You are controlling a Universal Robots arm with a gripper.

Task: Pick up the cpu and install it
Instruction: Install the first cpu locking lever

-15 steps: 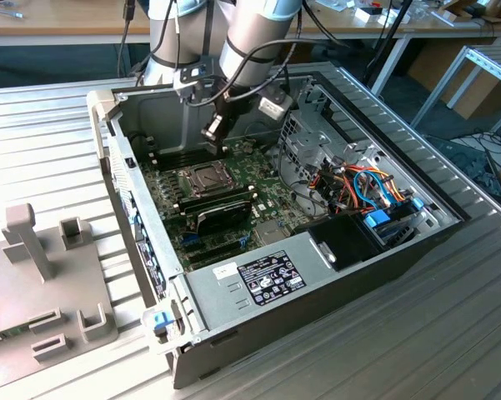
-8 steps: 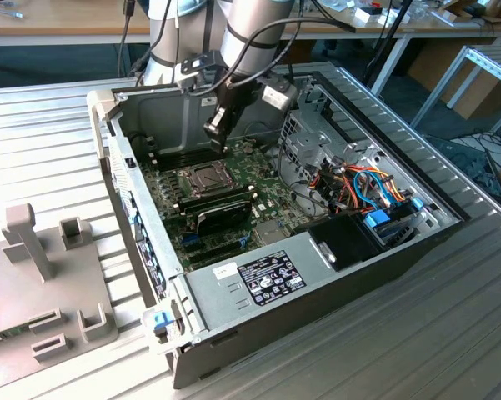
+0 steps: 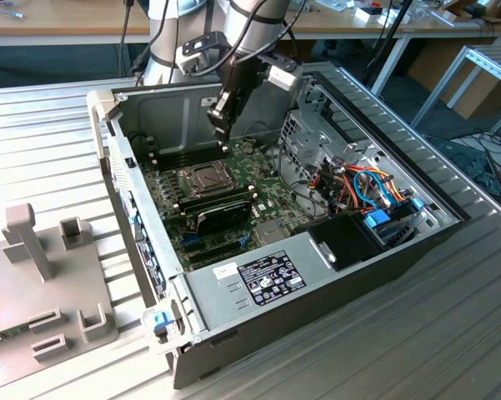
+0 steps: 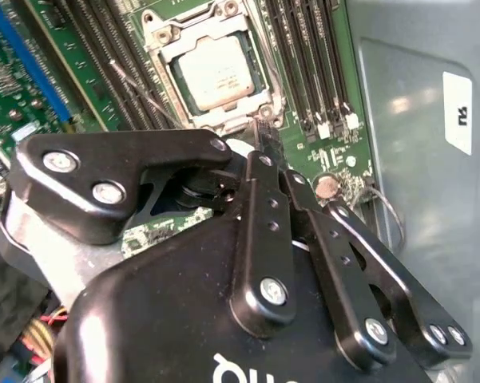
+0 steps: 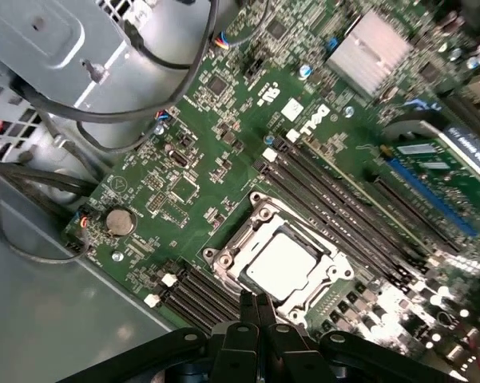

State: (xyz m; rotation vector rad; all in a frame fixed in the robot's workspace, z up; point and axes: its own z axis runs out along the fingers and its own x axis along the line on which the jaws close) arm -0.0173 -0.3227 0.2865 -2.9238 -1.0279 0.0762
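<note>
Up close in the first wrist view, the gripper (image 5: 255, 307) has its two black fingertips pressed together, clenched on nothing, poised just off one edge of the socket frame (image 5: 247, 209). The cpu (image 5: 281, 266) lies flat inside that frame on the green motherboard (image 5: 216, 128), a pale silver-grey square with a faintly matte lid, sitting diagonal in this picture. Being square, it has no long axis to call; its sides run parallel to the frame. This view also picks out a round coin battery (image 5: 120, 220) and a finned heatsink (image 5: 373, 49).

The second wrist view looks past the black gripper linkages: the same chip (image 4: 216, 77) sits in the socket, memory slots (image 4: 307, 56) flanking it, and the grey case wall (image 4: 415, 183) beside.

Farther off, the exterior view shows the arm reaching into the open computer case (image 3: 258, 283), the gripper (image 3: 219, 129) hanging just above the socket (image 3: 202, 176), orange and blue cables (image 3: 367, 187) toward the exterior view's right.
</note>
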